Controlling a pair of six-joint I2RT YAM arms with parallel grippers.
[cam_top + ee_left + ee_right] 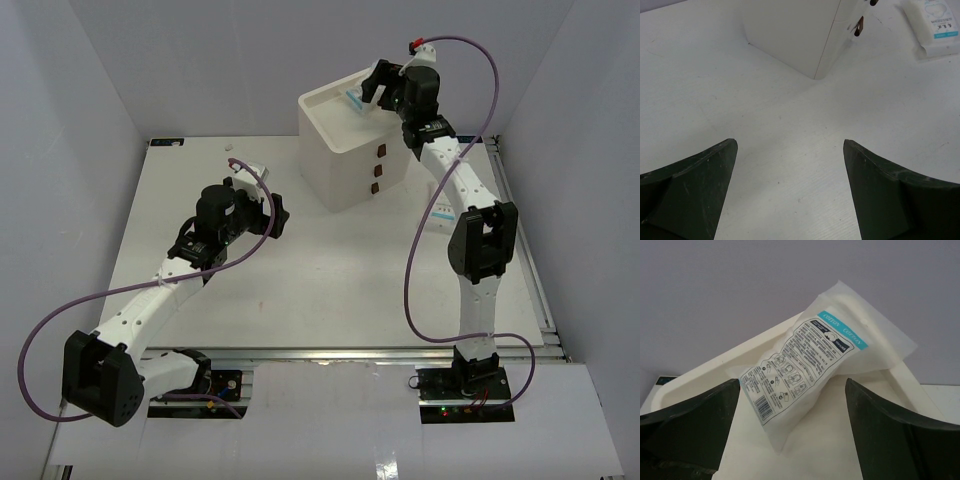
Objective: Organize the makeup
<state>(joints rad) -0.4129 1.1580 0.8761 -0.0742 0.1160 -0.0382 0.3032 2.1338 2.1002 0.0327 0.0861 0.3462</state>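
Observation:
A flat white sachet with blue print lies in the open top tray of the white three-drawer box, its far end leaning on the tray's back rim. It shows as a teal strip in the top view. My right gripper hovers over the tray, jaws wide open, with the sachet between the fingers but not pinched. My left gripper is open and empty over bare table, left of the box. A second white sachet with blue print lies on the table right of the box.
The box's brown handles face the front right. The second sachet is partly hidden under the right arm in the top view. A small white item lies near the table's back edge. Grey walls enclose the table.

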